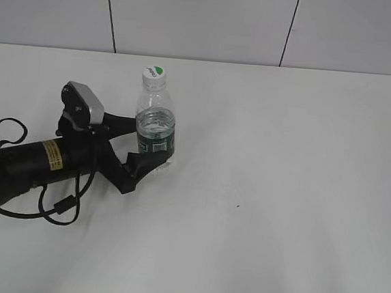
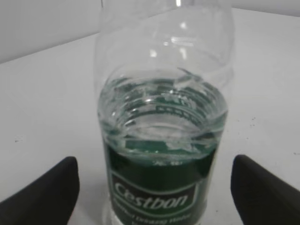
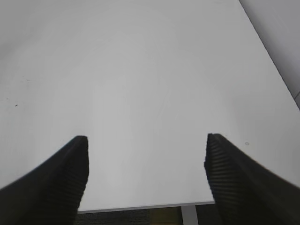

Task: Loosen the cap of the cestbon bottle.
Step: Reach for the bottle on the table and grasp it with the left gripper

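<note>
The cestbon bottle (image 1: pixel 155 126) stands upright on the white table, clear with a dark green label band and partly filled with water. Its white cap (image 1: pixel 154 74) with a green patch sits on top. My left gripper (image 1: pixel 143 144) is open, its two black fingers on either side of the label band. In the left wrist view the bottle (image 2: pixel 161 117) fills the middle, and the left gripper (image 2: pixel 154 166) shows a gap between each finger and the bottle. The cap is out of that view. My right gripper (image 3: pixel 146 145) is open and empty over bare table, and is out of the exterior view.
The white table (image 1: pixel 283 161) stretches to the right and front of the bottle. A grey panelled wall (image 1: pixel 207 17) runs behind it. The table's near edge (image 3: pixel 140 207) shows below the right gripper. The left arm's cables (image 1: pixel 53 206) lie at the left.
</note>
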You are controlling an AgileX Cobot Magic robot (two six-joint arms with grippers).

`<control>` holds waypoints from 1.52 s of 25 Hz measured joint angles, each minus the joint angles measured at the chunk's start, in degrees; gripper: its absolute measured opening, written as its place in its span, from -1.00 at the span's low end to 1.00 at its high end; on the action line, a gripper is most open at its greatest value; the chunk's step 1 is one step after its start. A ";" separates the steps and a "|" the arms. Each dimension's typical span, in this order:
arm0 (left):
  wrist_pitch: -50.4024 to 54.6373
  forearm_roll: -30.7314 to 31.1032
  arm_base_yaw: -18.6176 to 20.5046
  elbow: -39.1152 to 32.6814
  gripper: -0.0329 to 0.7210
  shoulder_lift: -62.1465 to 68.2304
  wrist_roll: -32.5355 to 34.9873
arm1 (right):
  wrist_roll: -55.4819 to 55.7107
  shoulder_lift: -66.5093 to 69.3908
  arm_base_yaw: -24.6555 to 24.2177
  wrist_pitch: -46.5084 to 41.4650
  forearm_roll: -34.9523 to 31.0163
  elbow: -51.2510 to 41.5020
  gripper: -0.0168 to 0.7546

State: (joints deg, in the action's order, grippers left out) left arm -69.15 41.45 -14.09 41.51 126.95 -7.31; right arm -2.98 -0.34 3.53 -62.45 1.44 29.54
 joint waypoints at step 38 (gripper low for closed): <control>-0.03 -3.55 -3.00 9.48 0.63 5.09 -4.68 | 0.00 0.00 0.00 0.00 0.00 0.00 0.57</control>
State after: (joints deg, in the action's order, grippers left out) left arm -69.18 37.90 -17.09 50.99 132.04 -11.99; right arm -2.98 -0.34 3.53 -62.45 1.44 29.54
